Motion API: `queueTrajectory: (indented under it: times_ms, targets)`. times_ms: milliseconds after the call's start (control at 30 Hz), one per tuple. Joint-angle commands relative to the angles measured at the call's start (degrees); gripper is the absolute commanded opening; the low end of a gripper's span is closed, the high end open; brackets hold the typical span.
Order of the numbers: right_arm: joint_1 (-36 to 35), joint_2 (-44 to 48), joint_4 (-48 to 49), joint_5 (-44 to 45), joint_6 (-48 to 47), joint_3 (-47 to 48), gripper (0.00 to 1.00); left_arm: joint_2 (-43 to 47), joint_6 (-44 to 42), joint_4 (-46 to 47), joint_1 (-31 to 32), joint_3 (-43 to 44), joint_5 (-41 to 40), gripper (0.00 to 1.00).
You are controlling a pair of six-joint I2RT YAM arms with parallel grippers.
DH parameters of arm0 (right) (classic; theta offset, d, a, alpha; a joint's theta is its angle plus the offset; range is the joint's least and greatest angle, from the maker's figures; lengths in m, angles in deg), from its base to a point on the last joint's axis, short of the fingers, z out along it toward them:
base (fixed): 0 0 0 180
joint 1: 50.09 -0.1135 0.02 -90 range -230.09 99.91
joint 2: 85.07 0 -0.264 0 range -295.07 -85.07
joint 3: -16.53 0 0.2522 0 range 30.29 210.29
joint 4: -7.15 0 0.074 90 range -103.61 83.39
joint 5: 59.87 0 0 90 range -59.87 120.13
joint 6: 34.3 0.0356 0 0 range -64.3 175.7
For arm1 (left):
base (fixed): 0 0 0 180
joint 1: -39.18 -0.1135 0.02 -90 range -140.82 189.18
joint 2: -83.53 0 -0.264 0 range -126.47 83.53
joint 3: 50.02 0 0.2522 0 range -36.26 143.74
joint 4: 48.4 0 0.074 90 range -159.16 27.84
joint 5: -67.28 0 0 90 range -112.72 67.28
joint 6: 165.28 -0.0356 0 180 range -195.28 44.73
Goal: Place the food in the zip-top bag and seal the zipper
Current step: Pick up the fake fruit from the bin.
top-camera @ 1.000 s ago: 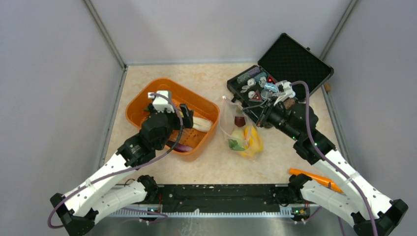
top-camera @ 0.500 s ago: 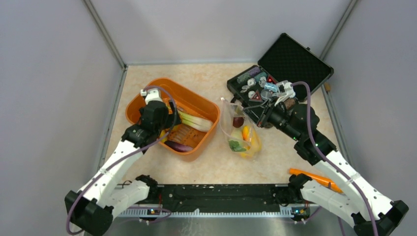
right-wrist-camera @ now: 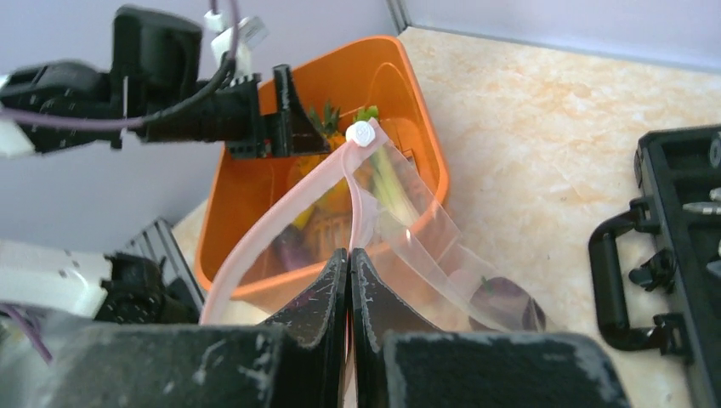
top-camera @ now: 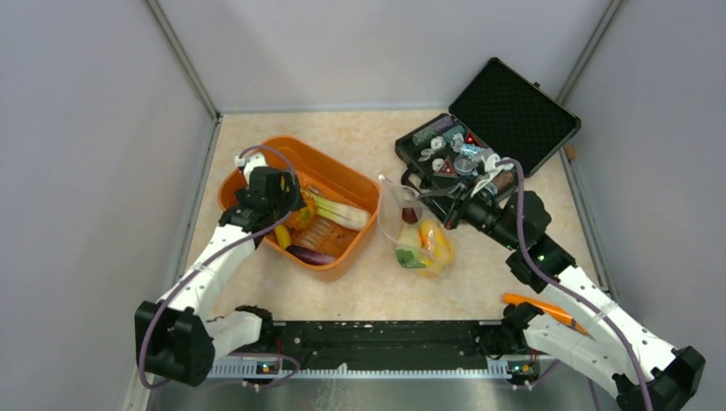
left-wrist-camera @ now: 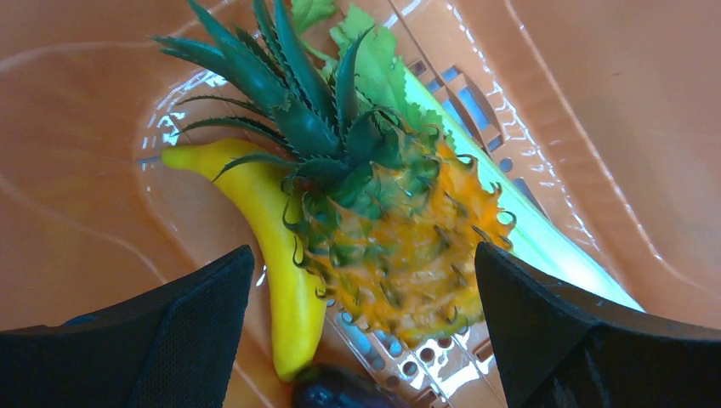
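Left wrist view first: the left gripper hangs with its two black padded fingers spread as wide as they go, holding nothing. Straight between them, just below, lies the small orange toy pineapple with its spiky green crown. A yellow toy banana lies against the pineapple's flank by one finger, and a pale green-white leafy stalk runs past the other finger. A dark purple eggplant peeks in at the bottom. All of it lies in the orange plastic tub.

I'd say the pineapple is the pick. The fingers should come straight down on its knobbly body, not on the crown. The finger on the banana's side needs to slip between the two fruits so the banana isn't pinched along with it.

Across the table, the right gripper is clenched on the thin pinkish zipper strip of the clear crinkly zip-top bag, lifting the mouth. The bag lies between the tub and the open black case, well apart from the left gripper, with yellow and other produce inside. The lift must clear the tub wall before the pineapple crosses to that mouth.
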State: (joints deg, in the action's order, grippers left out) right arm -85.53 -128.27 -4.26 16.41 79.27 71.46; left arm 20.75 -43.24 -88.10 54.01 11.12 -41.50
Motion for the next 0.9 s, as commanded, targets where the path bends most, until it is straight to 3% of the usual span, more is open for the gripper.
queueTrajectory:
  times_ms: [0, 167, 233, 400, 467, 667, 867]
  targets:
    - [0.2, 0.6, 12.3, -7.0, -10.3, -3.8, 0.0, -4.5, -0.9, 7.8, -1.0, -2.0, 3.3, 0.99]
    - [0.2, 3.3, 21.9, -7.9, -18.2, -10.4, 0.0, -9.6, -1.5, 16.8, -1.2, -1.8, 11.7, 0.99]
    - [0.2, 4.4, 24.2, -4.4, -16.5, -11.9, 0.0, -11.2, -5.0, 18.6, -1.1, 0.7, 22.1, 0.99]
    - [0.2, 4.2, 15.5, 2.9, -13.3, -8.0, 0.0, -13.9, -7.0, 26.6, -0.4, 3.5, 37.7, 0.99]
    - [0.3, 3.6, 12.6, 5.4, -13.1, -6.0, 0.0, -15.8, -7.1, 22.8, -0.3, 6.7, 41.8, 0.99]
    - [0.3, 0.2, 9.1, 4.0, -11.8, -1.1, 0.0, -12.9, -6.7, 9.2, -0.3, 11.1, 35.8, 0.99]
    - [0.3, 0.2, 10.6, 6.7, -14.1, -0.8, 0.0, -8.8, -6.8, 3.9, -0.4, 11.7, 21.1, 0.97]
